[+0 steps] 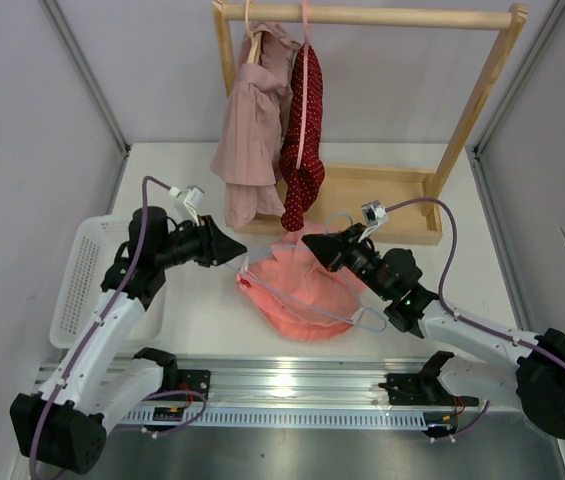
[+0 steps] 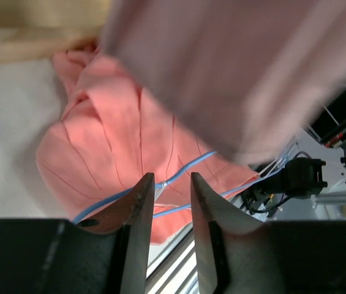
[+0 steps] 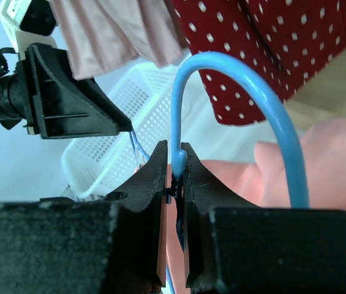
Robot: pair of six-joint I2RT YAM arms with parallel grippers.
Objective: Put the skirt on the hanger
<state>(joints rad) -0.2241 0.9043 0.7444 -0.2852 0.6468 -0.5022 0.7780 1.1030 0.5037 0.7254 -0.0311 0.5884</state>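
Your right claw (image 3: pixel 173 154) is clamped on the stem just below the hook of the thin light-blue wire hanger (image 3: pixel 270 104), whose wire lies across the crumpled salmon-pink cloth skirt (image 1: pixel 297 290). That skirt rests on the white table (image 1: pixel 192 310) midway along its near edge, just in front of the wooden clothes rack (image 1: pixel 382 190). Your left claw (image 2: pixel 168 179) stands partly apart, gripping nothing, its tips at the skirt's left edge beside the blue wire.

We look down from above and behind both arms; each wrist view sits close, facing the other across the skirt (image 1: pixel 302 300), which all three share.
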